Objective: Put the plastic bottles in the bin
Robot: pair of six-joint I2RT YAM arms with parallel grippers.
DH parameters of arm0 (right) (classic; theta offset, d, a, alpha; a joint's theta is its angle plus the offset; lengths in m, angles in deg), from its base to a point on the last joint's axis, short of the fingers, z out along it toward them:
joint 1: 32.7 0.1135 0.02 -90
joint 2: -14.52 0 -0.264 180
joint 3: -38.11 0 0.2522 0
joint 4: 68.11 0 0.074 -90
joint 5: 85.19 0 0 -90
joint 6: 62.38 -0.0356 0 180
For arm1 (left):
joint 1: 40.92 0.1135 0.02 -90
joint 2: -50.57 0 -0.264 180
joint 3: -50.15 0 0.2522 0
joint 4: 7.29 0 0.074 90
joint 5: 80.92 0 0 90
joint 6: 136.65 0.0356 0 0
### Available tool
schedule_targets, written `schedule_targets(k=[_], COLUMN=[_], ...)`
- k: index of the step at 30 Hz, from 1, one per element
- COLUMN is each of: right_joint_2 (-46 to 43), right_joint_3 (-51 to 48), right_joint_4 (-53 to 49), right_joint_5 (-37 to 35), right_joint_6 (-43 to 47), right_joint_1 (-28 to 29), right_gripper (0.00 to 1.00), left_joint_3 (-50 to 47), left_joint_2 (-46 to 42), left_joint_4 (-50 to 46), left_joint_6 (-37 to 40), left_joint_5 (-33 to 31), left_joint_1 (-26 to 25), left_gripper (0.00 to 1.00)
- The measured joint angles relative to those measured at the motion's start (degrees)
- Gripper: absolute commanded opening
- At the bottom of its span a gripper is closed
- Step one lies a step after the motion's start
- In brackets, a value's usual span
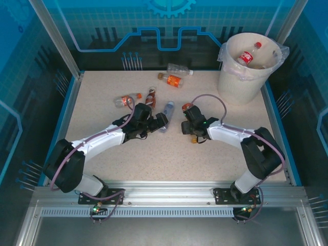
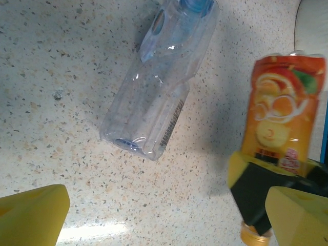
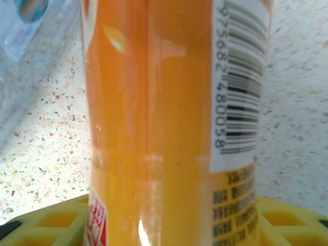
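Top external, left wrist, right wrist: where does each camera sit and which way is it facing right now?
Top external: above and behind the bases, looking down on the table; both arms, left hand, right hand, bin far right.
Left wrist: over the table, looking down at a clear bottle; its yellow fingers at the bottom corners.
Right wrist: close against the orange bottle; its yellow fingers along the bottom.
Shared: both wrist views show the orange bottle in the right hand.
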Motion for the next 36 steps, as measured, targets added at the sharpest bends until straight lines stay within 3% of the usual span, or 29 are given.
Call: schedule_targets(k=[8,18,25,36], right_joint_2=[-13.99,-25.16,-23.74,-8.7], right_joint_3=[-5.2,-4.52,6.93,27.47], right_joint_4=[2.36,5.4,5.55,6.71], right_joint_5=[6.99,21.55,27.69,27.85], right_joint_6=[0.39,0.68,1.9,1.29], right_joint_1=[-6.05,-19.45,-27.98,-38.38], right_gripper=[0.37,0.35,0.36,0.37], left_joint_3=[0.0,-0.22,-3.23,-7.67], left_joint_2=[0.07,-0.17,-4.02,-6.69], left_joint_4=[5.35,10.16,11.1,13.33], left_joint_6=[1.6,3.91,3.89,3.85], left_joint_5=[3.45,4.33,2.64,2.8], left_joint_1=[-1.07,-2.4,-2.43,-2.43], left_gripper=[0.99,0.99,0.99,0.99])
